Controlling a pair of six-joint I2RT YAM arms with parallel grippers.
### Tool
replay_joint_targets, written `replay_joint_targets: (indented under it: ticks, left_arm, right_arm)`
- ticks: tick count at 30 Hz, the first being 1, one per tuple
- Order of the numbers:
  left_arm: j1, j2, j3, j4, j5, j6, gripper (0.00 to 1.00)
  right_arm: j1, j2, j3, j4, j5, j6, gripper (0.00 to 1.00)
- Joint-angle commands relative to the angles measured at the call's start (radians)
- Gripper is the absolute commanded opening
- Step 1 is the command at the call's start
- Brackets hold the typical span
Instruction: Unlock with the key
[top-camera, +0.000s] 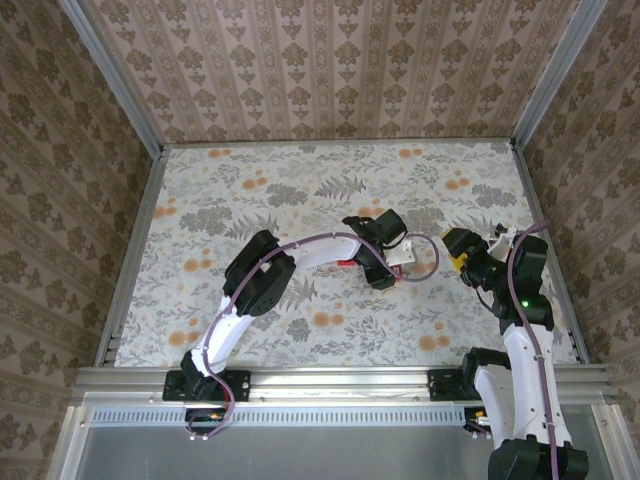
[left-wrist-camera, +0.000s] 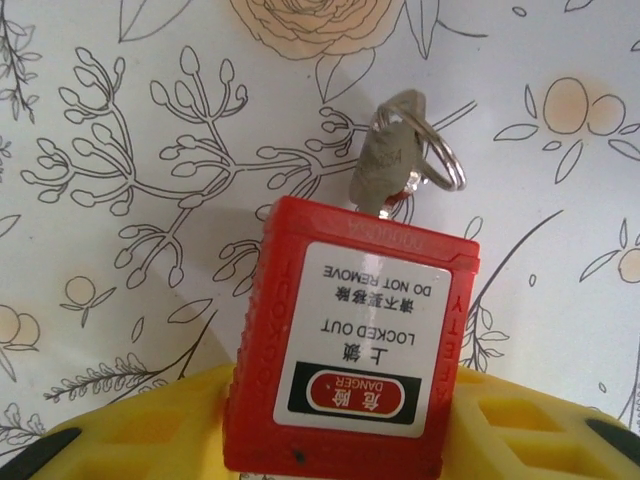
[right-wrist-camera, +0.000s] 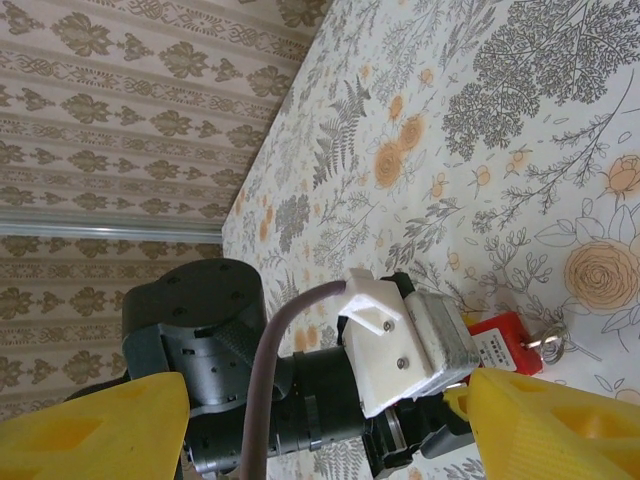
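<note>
Our left gripper (left-wrist-camera: 340, 445) is clamped on the red padlock (left-wrist-camera: 350, 330), with the key (left-wrist-camera: 385, 165) seated in the padlock's end. Our right gripper (top-camera: 458, 250) hovers near the padlock, jaws apart.

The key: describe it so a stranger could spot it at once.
On the flower-patterned table, find the left arm's claw near the middle; between its yellow fingers sits a red plastic padlock. The flat silver metal key sticks out of the padlock's end away from the claw, the only grey metal against the red, with a thin wire ring through its head.
</note>
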Motion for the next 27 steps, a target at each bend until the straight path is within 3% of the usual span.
replay_joint_targets:
  ticks: [1,27]
  left_arm:
    - [0.038,0.068,0.027,-0.12,0.0,-0.045,0.48]
    - [0.047,0.084,0.032,-0.175,0.066,-0.114,0.53]
  right_arm:
    - [0.001,-0.006,0.016,0.023,-0.035,0.003,0.75]
    - [0.007,-0.021,0.022,0.029,-0.058,0.012,0.75]
